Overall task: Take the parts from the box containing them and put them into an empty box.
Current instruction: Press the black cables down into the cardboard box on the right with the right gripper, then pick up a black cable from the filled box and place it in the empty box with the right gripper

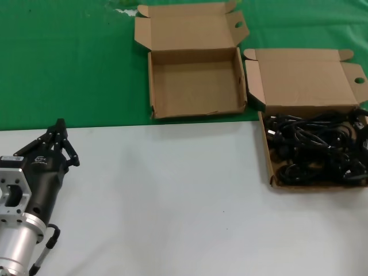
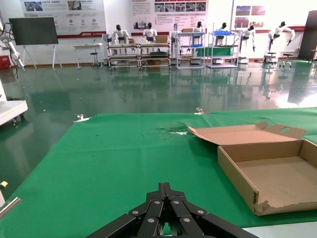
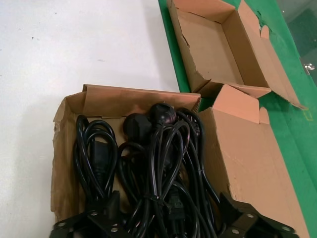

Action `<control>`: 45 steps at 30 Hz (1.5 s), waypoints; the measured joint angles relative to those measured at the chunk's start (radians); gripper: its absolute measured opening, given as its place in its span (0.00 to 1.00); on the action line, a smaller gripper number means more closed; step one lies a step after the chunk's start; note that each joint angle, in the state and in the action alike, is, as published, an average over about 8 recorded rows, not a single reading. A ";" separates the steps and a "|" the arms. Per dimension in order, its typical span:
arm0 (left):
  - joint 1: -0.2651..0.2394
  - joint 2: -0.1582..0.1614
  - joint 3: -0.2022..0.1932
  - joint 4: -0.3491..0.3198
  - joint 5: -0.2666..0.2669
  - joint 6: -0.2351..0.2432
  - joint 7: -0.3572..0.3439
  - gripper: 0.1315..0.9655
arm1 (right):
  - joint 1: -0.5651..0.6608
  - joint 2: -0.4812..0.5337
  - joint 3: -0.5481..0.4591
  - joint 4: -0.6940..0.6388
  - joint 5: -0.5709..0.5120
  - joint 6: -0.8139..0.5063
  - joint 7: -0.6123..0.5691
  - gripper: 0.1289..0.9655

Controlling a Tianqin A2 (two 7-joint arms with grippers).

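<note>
The box containing the parts (image 1: 269,164) lies at the right on the white table, lid (image 1: 305,80) laid back, full of coiled black power cables (image 1: 316,149). In the right wrist view my right gripper (image 3: 168,210) is open low over the cables (image 3: 163,158), one finger (image 3: 110,207) on each side of a bundle, gripping nothing. I cannot make it out in the head view. The empty box (image 1: 195,86) lies open on the green cloth, left of the cable box; it also shows in the right wrist view (image 3: 213,44). My left gripper (image 1: 59,123) is shut and empty at the near left.
The white table (image 1: 172,190) meets the green cloth (image 1: 69,63) along a line at mid view. The left wrist view shows the empty box (image 2: 277,173) to one side of the shut gripper (image 2: 165,186), and a hall with racks far behind.
</note>
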 joint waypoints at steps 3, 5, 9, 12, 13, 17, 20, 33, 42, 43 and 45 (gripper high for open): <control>0.000 0.000 0.000 0.000 0.000 0.000 0.000 0.01 | 0.001 -0.006 0.001 -0.007 -0.001 0.002 0.000 0.67; 0.000 0.000 0.000 0.000 0.000 0.000 0.000 0.01 | 0.002 -0.011 0.002 -0.015 -0.001 0.005 -0.002 0.62; 0.000 0.000 0.000 0.000 0.000 0.000 0.000 0.01 | 0.007 -0.018 0.005 -0.032 -0.001 0.012 -0.009 0.53; 0.000 0.000 0.000 0.000 0.000 0.000 0.000 0.01 | 0.009 -0.021 0.008 -0.038 0.000 0.016 -0.014 0.53; 0.000 0.000 0.000 0.000 0.000 0.000 0.000 0.01 | 0.010 -0.022 0.010 -0.039 0.001 0.017 -0.015 0.50; 0.000 0.000 0.000 0.000 0.000 0.000 0.000 0.01 | 0.011 -0.021 0.015 -0.041 0.003 0.020 -0.018 0.37; 0.000 0.000 0.000 0.000 0.000 0.000 0.000 0.01 | 0.009 -0.018 0.018 -0.039 0.006 0.021 -0.018 0.28; 0.000 0.000 0.000 0.000 0.000 0.000 0.000 0.01 | -0.019 0.010 0.033 0.006 0.017 0.016 0.004 0.11; 0.000 0.000 0.000 0.000 0.000 0.000 0.000 0.01 | -0.024 0.048 0.042 0.091 0.021 -0.015 0.063 0.10; 0.000 0.000 0.000 0.000 0.000 0.000 0.000 0.01 | -0.024 0.052 0.043 0.102 0.021 -0.019 0.069 0.10; 0.000 0.000 0.000 0.000 0.000 0.000 0.000 0.01 | -0.025 0.059 0.044 0.121 0.022 -0.026 0.080 0.10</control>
